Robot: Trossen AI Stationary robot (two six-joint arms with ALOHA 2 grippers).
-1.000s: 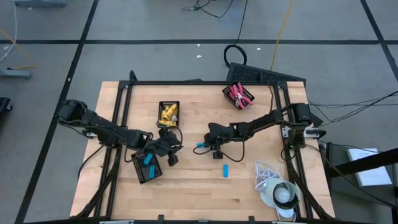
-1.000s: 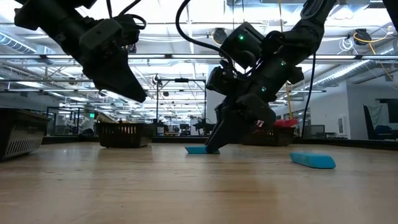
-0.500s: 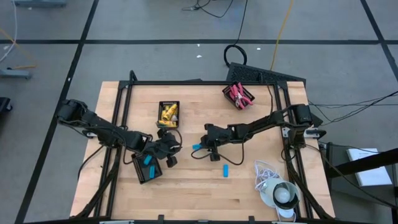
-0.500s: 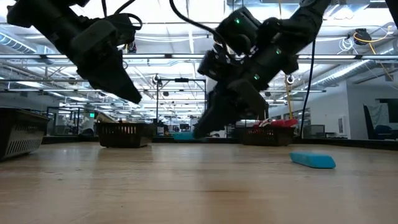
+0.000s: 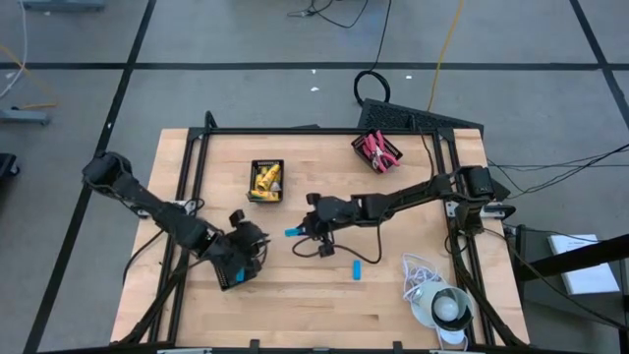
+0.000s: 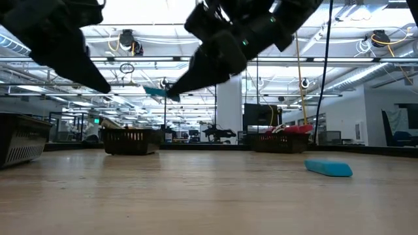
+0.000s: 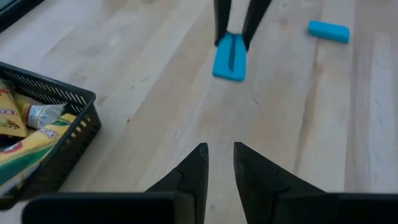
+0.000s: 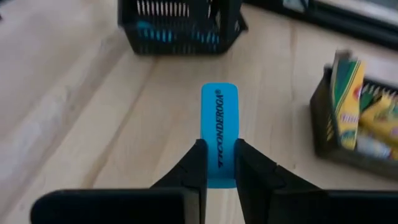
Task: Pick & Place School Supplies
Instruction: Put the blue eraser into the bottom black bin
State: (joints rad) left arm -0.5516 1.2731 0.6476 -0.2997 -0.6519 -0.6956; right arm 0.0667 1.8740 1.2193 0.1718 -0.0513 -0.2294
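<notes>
My right gripper point(image 5: 300, 232) hangs above the table's middle, shut on a light-blue eraser point(image 8: 219, 124), which also shows high above the wood in the low view point(image 6: 155, 91). A second blue eraser point(image 5: 356, 267) lies flat on the table, nearer the front edge. My left gripper point(image 7: 221, 163) hovers by the near-left black tray point(image 5: 228, 272), its fingers a narrow gap apart with nothing between them. That tray holds blue pieces point(image 8: 152, 31). My right gripper pinches the eraser's near end point(image 8: 219, 171) between its two fingers, one on each long edge. The eraser sticks out ahead of the fingers, along them, printed face up. The fingers slant down from the table's right side. The eraser is lifted clear of the table.
A black tray of yellow crayon boxes point(image 5: 265, 180) stands at the far middle, and a tray with red-handled scissors point(image 5: 376, 150) at the far right. A white cord with a round grey-white object point(image 5: 439, 303) lies at the near right corner. Bare wood lies between the trays.
My right gripper has lifted the blue eraser off the table and carried it up and toward the table's left edge. My left gripper has drawn back toward the near-left tray. The second eraser has stayed where it lay.
</notes>
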